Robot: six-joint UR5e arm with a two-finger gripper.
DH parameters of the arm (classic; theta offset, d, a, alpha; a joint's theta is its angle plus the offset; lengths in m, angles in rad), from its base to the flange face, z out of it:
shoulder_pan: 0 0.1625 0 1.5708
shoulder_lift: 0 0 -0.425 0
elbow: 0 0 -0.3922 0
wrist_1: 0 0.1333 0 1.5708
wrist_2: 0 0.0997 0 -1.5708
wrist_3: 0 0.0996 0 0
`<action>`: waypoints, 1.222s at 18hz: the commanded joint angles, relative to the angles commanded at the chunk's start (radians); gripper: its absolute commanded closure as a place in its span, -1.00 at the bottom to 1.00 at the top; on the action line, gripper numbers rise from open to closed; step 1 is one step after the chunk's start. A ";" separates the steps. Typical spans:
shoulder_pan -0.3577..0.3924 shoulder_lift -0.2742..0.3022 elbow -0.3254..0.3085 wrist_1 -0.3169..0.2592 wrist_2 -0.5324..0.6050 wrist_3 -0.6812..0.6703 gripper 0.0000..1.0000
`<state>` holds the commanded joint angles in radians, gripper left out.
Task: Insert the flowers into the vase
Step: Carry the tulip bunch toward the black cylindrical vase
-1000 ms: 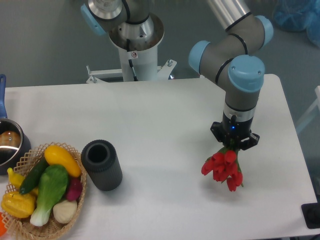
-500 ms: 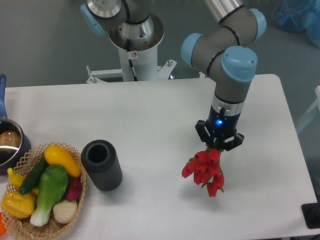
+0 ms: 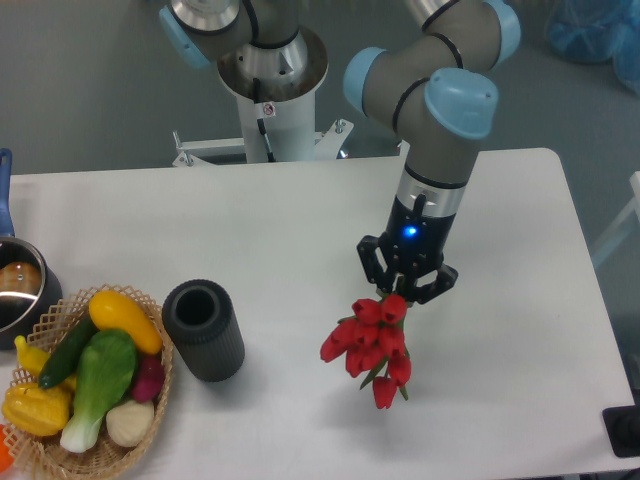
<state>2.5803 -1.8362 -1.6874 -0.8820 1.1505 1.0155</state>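
Observation:
The flowers (image 3: 368, 345), a bunch of red tulip blooms with bits of green stem, hang below my gripper (image 3: 403, 291), which is shut on their stems; the stems are mostly hidden by the fingers. The bunch is held above the white table (image 3: 300, 220), right of centre. The vase (image 3: 203, 329), a dark grey ribbed cylinder with an open round mouth, stands upright on the table to the left, well apart from the flowers.
A wicker basket (image 3: 48, 455) with vegetables sits at the lower left corner, touching or nearly touching the vase. A metal pot (image 3: 20, 283) with a blue handle stands at the left edge. The arm's base (image 3: 272, 90) rises behind the table.
My gripper has carried the flowers leftward, toward the vase, and they hang slightly higher over the table. The vase and basket have not moved.

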 joint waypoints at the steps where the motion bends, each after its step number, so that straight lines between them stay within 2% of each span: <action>1: -0.009 0.009 -0.002 0.000 0.000 -0.009 1.00; 4: -0.031 0.017 -0.003 0.002 -0.037 -0.029 0.98; 6: -0.028 0.017 -0.003 0.002 -0.153 -0.029 0.88; 9: -0.019 0.017 0.002 0.020 -0.303 -0.031 0.88; 12: -0.020 0.025 0.012 0.040 -0.368 -0.025 0.89; 13: -0.025 0.023 0.027 0.063 -0.402 -0.025 0.88; 15: -0.026 0.006 0.063 0.074 -0.448 -0.025 0.88; 19: -0.005 0.006 0.064 0.077 -0.553 -0.025 0.87; 22: 0.011 0.014 0.054 0.077 -0.681 -0.025 0.86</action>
<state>2.5908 -1.8224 -1.6336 -0.8053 0.4698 0.9910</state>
